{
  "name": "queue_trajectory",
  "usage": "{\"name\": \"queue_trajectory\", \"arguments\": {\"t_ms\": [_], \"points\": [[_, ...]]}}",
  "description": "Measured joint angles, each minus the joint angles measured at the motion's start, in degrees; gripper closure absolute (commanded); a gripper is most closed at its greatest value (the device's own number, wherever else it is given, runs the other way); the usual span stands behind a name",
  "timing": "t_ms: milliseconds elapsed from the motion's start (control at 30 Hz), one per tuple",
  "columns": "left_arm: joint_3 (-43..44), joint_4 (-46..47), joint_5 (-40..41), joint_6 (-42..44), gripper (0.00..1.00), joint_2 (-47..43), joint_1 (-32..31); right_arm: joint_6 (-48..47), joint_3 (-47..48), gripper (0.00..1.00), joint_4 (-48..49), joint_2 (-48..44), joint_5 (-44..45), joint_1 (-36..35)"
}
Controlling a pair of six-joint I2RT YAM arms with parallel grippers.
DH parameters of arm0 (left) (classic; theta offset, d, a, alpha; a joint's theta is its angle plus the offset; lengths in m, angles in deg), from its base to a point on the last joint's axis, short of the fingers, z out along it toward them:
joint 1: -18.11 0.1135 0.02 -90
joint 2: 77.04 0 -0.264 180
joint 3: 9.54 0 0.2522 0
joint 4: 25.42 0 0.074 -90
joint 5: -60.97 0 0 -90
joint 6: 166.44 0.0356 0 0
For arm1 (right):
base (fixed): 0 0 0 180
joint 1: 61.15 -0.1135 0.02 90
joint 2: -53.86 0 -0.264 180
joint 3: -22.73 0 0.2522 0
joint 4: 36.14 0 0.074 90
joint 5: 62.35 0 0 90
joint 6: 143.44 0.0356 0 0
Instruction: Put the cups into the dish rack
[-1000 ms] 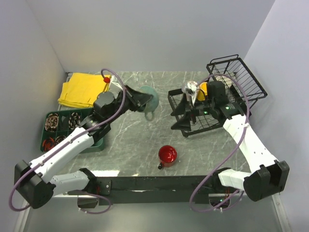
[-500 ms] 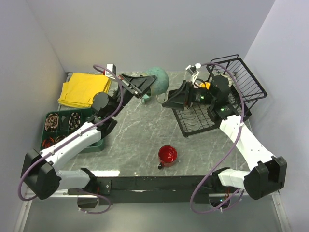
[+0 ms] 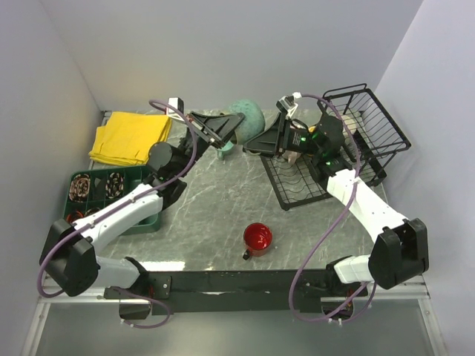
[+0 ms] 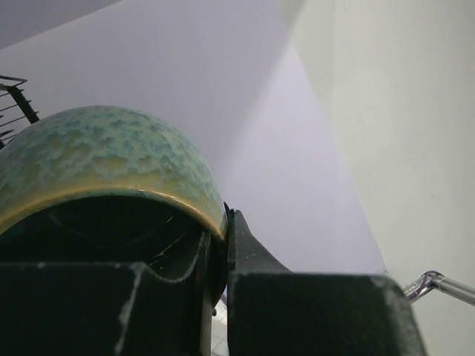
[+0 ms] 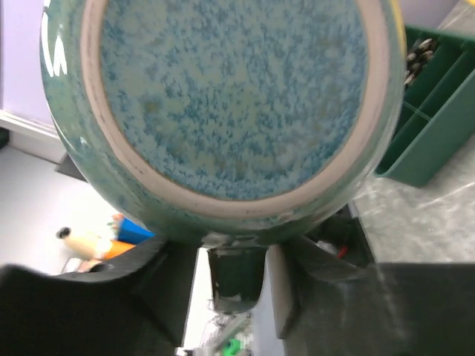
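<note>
Left of the dish rack [image 3: 297, 185], the left hand [image 3: 234, 130] pinches the grey-green mug [image 3: 250, 115] by its rim for handover; the right hand [image 3: 248, 146] straddles its handle [image 5: 236, 278], clamping unclear.

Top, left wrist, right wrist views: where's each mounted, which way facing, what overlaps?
Top: above and behind the bases, looking down on the table; left arm and right arm show, left gripper and right gripper both at the grey-green mug near the dish rack.
Left wrist: on the left arm, facing the wall; its fingers clamp the mug's rim.
Right wrist: on the right arm, facing the mug's base; its fingers straddle the handle, green tray behind.
Shared: all three see the mug.
</note>
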Motion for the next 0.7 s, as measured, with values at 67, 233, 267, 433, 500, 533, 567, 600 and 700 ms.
{"name": "queue_trajectory", "arguments": {"t_ms": [67, 233, 267, 433, 500, 533, 567, 600, 700], "points": [[0.3, 0.4, 0.1, 0.0, 0.99, 0.4, 0.0, 1.8, -0.5, 0.69, 1.7, 0.0, 0.1, -0.1], [0.7, 3.1, 0.4, -1.4, 0.99, 1.6, -0.1, 6.2, -1.6, 1.00, 6.0, 0.0, 0.2, 0.2], [0.7, 3.7, 0.4, -1.4, 0.99, 1.7, -0.3, 6.9, -1.7, 1.00, 6.8, 0.0, 0.0, 0.2], [0.7, 4.0, 0.2, -1.2, 0.56, 1.7, -0.6, 7.5, -2.9, 1.00, 9.9, -0.2, -0.3, 0.4], [0.7, 3.7, -0.2, -1.6, 0.38, 1.6, -1.0, 6.6, -3.8, 1.00, 9.3, -0.7, -0.5, 0.9], [0.7, 3.1, -0.3, -1.3, 0.33, 1.2, -1.1, 5.7, -4.8, 1.00, 9.0, -1.2, -0.6, 1.2], [0.6, 2.3, -0.5, -0.9, 0.28, 0.8, -1.3, 5.0, -5.2, 1.00, 8.6, -1.5, -0.7, 1.7], [0.6, 1.6, -0.5, -0.6, 0.21, 0.4, -1.4, 4.3, -5.9, 1.00, 7.9, -1.9, -0.9, 2.2], [-0.5, -1.4, -0.9, 0.5, 0.13, -1.7, -1.8, 1.8, -7.8, 1.00, 6.1, -3.3, -2.4, 3.9]]}}
